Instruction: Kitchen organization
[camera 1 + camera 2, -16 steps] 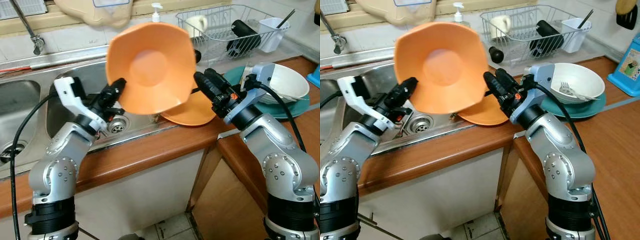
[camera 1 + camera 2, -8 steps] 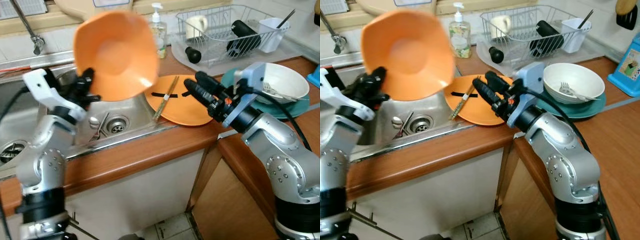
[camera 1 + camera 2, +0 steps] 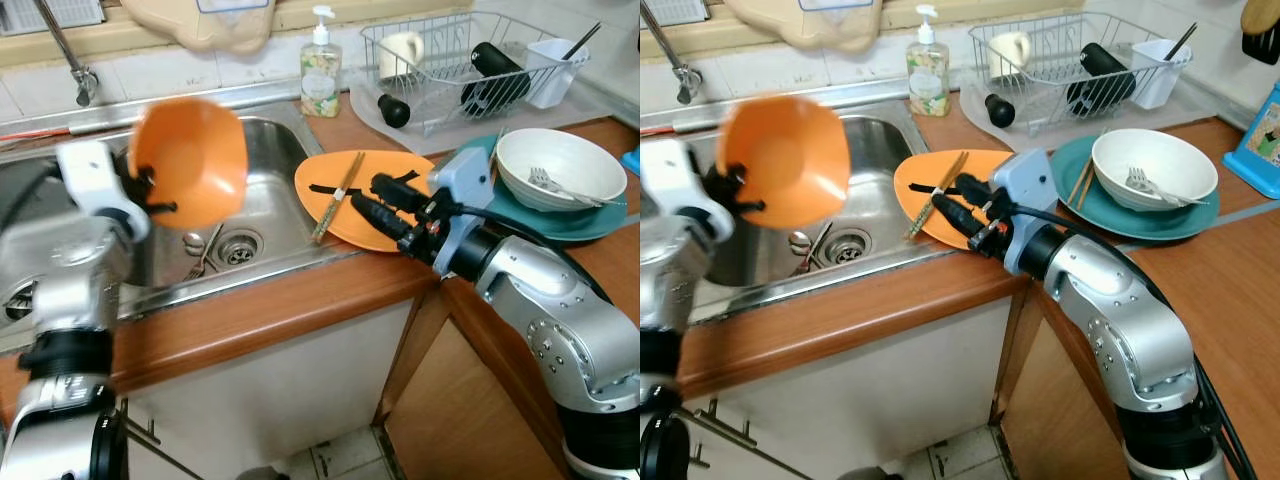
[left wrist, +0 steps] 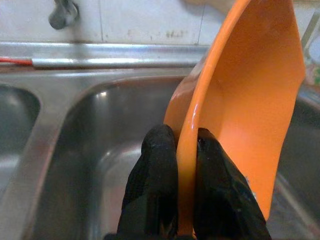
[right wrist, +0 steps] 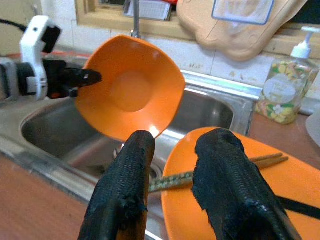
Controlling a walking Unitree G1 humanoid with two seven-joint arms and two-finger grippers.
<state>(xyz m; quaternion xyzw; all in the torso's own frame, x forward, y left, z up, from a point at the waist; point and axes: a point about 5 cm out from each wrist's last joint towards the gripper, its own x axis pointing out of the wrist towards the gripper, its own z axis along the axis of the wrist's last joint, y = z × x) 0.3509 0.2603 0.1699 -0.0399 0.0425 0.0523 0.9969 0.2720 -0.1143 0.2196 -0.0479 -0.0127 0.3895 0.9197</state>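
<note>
Left tool [image 4: 185, 200] tight on orange bowl [image 3: 190, 175]

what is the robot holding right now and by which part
The left gripper pinches the orange plastic bowl by its rim, over the sink; the right gripper holds nothing.

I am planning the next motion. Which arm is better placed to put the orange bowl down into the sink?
Left. The left gripper already pinches the orange bowl by its rim, above the sink. The right gripper is open, over the orange plate.
</note>
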